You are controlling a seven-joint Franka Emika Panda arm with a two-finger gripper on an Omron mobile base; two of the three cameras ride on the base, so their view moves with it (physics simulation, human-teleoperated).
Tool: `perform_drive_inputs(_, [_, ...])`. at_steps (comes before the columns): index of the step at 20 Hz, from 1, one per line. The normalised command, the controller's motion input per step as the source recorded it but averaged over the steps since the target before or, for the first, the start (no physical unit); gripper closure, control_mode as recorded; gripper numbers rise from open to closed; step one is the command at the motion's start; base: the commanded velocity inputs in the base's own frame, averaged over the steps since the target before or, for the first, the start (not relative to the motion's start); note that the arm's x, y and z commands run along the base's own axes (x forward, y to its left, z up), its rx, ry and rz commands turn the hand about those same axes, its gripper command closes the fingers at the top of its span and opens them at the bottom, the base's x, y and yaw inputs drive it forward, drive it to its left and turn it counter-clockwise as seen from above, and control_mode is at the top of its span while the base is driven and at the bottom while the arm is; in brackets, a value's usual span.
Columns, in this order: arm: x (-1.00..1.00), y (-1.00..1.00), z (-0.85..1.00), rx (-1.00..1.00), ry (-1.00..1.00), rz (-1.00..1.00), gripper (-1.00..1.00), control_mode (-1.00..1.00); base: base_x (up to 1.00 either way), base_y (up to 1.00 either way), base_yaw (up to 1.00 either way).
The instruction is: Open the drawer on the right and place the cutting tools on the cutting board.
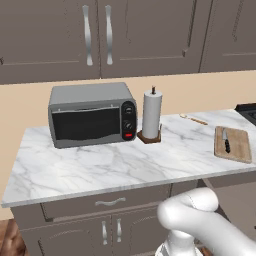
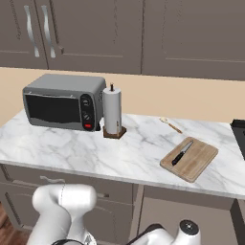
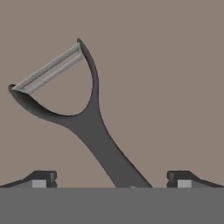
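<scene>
Grey-brown drawer floor [image 3: 175, 65], peeler [image 3: 87, 127] between open hand [image 3: 111, 178] fingertips

Two flanking views over the counter [image 1: 125, 160]; hand view close, downward.

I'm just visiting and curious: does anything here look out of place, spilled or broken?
Nothing stands out. The knife lies flat on the cutting board, the paper towel roll stands upright, and a dark peeler lies between the open gripper fingertips.

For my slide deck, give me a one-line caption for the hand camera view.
Open gripper poised over a dark Y-shaped peeler with a silvery blade, lying on a grey-brown surface.
</scene>
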Motion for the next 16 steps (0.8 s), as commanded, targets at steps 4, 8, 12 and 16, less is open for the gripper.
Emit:
perform_drive_inputs(4, [0.06,-0.19,-0.31,0.0,0.0,0.02,-1.0,-1.0,0.0,0.0,0.0])
perform_drive_inputs(8, [0.05,-0.21,-0.31,0.0,0.0,0.03,-1.0,-1.0,0.0,0.0,0.0])
perform_drive_inputs(12, [0.01,-0.18,-0.33,0.0,0.0,0.03,-1.0,-1.0,0.0,0.0,0.0])
perform_drive_inputs(16, [-0.03,-0.07,-0.27,0.0,0.0,0.03,1.0,-1.0,0.0,0.0,0.0])
